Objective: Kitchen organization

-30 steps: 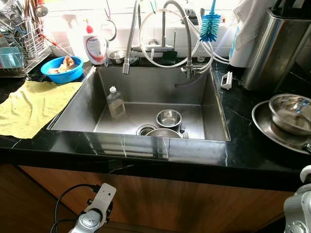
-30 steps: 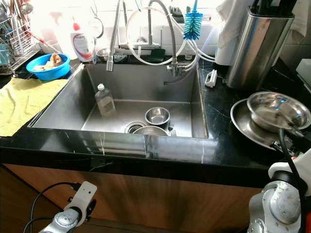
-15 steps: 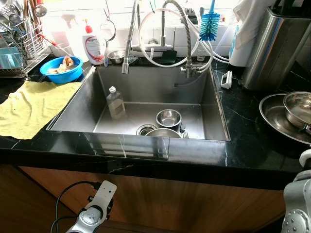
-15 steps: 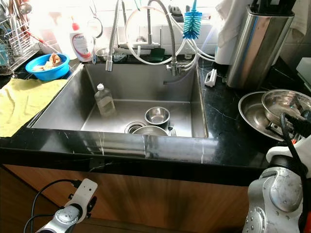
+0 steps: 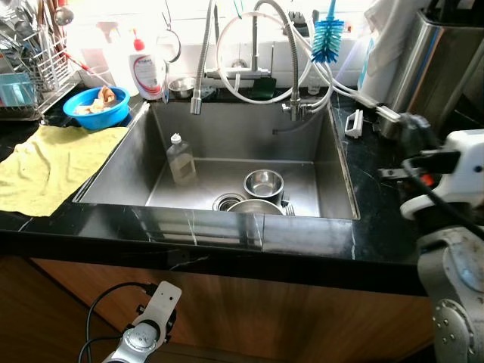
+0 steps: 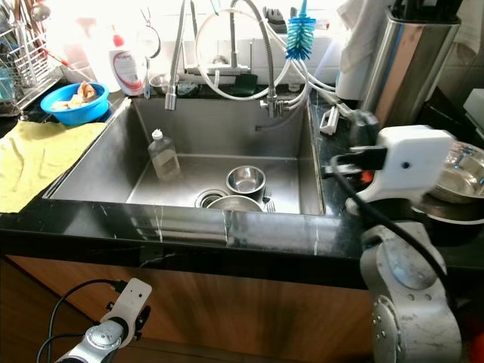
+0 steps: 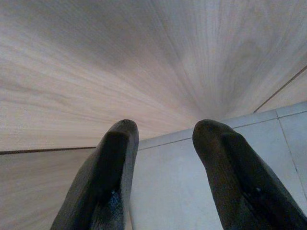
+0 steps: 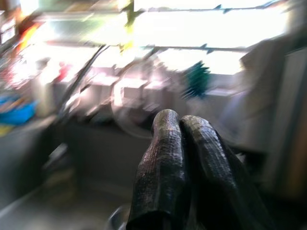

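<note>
A steel sink holds two steel bowls and a clear bottle leaning on its left wall. My right gripper is shut on a thin, light-coloured utensil. It is raised over the black counter at the sink's right rim and points toward the taps. Behind its white wrist, a steel bowl rests in a steel plate. My left gripper is open and hangs below the counter, facing the wooden cabinet front and floor tiles.
A yellow cloth and a blue bowl lie left of the sink, by a dish rack. A soap bottle, hoses and a blue brush stand behind. A tall steel canister is at the back right.
My right arm has risen from the lower right to above the counter, now covering much of the plate and bowl. The plate and bowl shifted slightly right. The left arm stays hanging.
</note>
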Tool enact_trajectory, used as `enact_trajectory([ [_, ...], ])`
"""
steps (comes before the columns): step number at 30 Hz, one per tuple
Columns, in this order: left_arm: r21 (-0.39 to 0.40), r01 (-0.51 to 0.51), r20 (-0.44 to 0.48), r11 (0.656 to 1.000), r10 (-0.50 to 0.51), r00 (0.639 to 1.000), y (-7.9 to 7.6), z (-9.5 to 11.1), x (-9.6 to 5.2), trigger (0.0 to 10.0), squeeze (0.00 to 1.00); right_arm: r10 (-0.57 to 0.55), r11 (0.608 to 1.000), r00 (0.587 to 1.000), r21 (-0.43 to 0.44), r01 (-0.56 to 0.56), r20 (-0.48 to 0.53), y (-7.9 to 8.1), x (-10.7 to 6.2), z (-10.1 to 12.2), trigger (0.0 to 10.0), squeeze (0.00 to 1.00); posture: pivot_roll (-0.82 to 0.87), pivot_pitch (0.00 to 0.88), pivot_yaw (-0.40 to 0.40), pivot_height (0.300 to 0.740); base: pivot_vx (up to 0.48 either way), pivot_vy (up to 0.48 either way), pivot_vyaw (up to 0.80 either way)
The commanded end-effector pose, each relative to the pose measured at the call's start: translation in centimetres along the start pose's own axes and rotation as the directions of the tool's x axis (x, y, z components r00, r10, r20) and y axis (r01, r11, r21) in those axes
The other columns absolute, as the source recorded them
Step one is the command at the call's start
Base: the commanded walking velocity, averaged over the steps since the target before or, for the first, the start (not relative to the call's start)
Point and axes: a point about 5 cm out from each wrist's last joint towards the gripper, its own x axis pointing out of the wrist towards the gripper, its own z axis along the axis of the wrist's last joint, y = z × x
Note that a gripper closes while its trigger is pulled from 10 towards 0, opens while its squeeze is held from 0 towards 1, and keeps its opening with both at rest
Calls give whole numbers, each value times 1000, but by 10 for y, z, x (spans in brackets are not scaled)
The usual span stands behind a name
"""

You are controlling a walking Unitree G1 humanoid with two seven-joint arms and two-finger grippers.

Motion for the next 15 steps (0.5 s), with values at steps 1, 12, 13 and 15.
enact_trajectory([
  [1, 19, -5, -19, 1000, 5, 1000, 1, -5, -1, 10000, 0, 77, 997, 996, 6, -77, -39, 5, 1, -8, 10000, 0, -181, 0, 65, 740, 0, 0, 0],
  [12, 21, -6, -17, 1000, 6, 1000, 3, -4, -1, 10000, 0, 182, 981, 973, 92, -170, -139, -7, 25, -58, 10000, 0, -159, 0, 68, 740, 0, 0, 0],
  [13, 22, -10, -15, 1000, 10, 1000, 5, -3, -1, 10000, 0, 152, 982, 980, 131, -136, -130, -10, 30, -62, 10000, 0, -156, 0, 68, 740, 0, 0, 0],
  [15, 24, -13, -13, 1000, 13, 1000, 6, -2, 0, 10000, 0, 85, 986, 988, 151, -65, -130, -18, 36, -67, 10000, 0, -156, 0, 68, 740, 0, 0, 0],
])
